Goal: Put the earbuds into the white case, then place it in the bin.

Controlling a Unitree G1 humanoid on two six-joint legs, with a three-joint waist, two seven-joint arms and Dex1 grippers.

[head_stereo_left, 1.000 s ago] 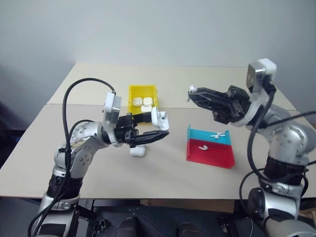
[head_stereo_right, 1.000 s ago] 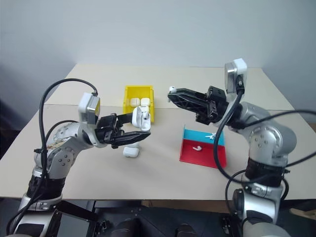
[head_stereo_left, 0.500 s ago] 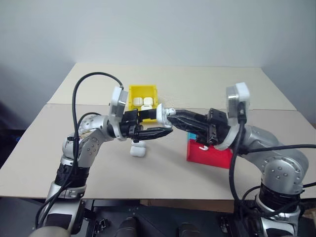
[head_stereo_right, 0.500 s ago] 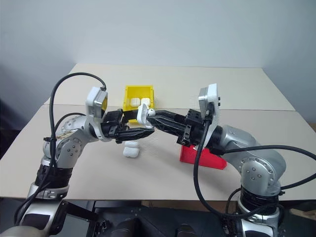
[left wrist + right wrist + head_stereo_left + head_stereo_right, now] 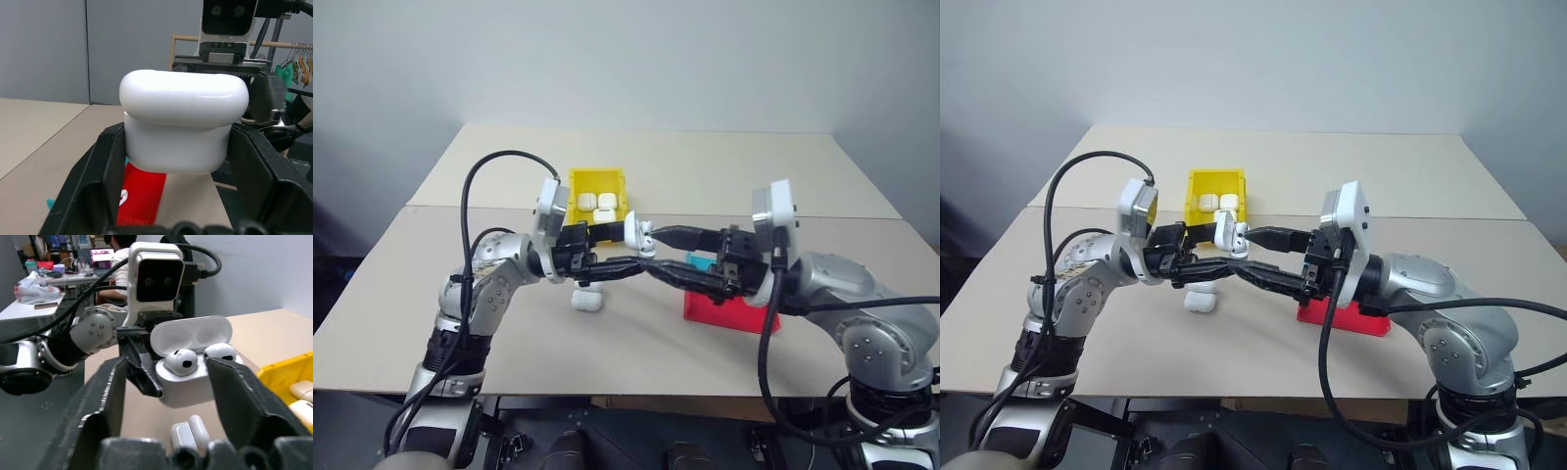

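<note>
Earbuds point(image 5: 181, 361) sit in the open case point(image 5: 193, 366), which the left gripper point(image 5: 625, 250) holds up in the air over the table point(image 5: 724, 166), between the two arms. Its fingers are shut tight on the case's two sides. The lid point(image 5: 191, 334) stands up at the back, on the side toward the left arm, so the case's open face looks at the right gripper point(image 5: 651, 253). That gripper points straight at the case from the other side, and its black fingers point(image 5: 110, 396) are spread wide with one on each side of the case. They hold nothing, and I cannot tell if they touch it. One bud looks a bit high in its hole, the other looks deeper. My guess is that the buds are in and the lid needs to be pushed shut next, and the right gripper is the near one for that. Behind the arms is the yellow bin point(image 5: 576, 180) with other cases point(image 5: 595, 203) in it. One more case point(image 5: 587, 299) lies on the table under the grippers.
</note>
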